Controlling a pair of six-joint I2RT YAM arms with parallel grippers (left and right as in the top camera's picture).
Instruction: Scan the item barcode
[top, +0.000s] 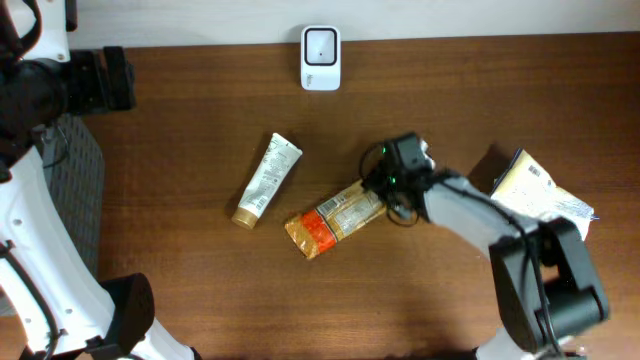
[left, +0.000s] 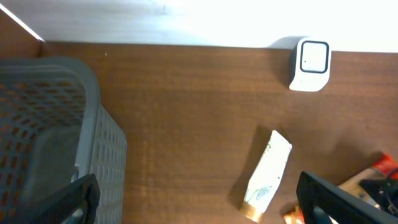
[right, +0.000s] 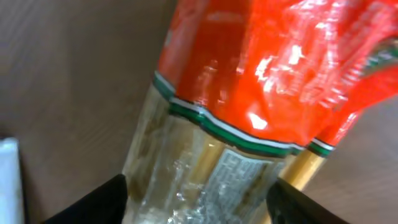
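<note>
While packet lies on table, right claw straddles its clear end.

You see a cream tube lying tilted on the wooden table, its gold cap toward the near edge. A grey mesh basket sits at the table's left side. A pale yellow packet lies far right.
</note>
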